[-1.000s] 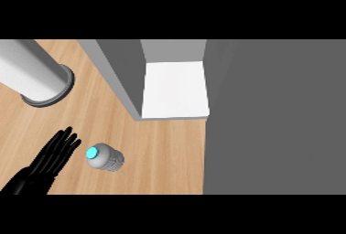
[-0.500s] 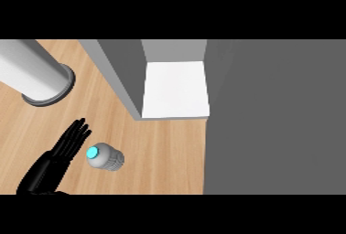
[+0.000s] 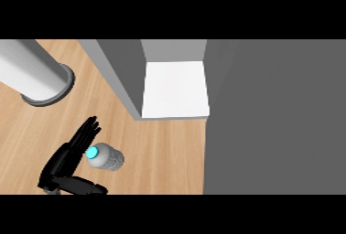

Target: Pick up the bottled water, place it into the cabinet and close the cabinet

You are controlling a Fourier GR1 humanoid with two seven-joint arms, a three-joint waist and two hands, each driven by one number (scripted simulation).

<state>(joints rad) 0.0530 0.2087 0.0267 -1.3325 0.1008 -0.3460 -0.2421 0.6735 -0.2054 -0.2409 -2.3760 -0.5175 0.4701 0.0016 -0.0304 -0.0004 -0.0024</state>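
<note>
While the bottled water (image 3: pixel 105 156) stands upright on the wooden counter (image 3: pixel 162 151), cyan cap facing the camera, the left hand (image 3: pixel 67 157) lies just beside it, fingers straight, thumb out below, near the open cabinet (image 3: pixel 175 89).

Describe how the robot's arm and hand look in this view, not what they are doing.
Only one hand shows, at the lower left of the head view. It is glossy black all over, with long, slim fingers and a thicker thumb made of rounded segments. No cables, markings or sleeve can be seen on it. The forearm lies mostly outside the picture, so its colour cannot be judged here.
</note>
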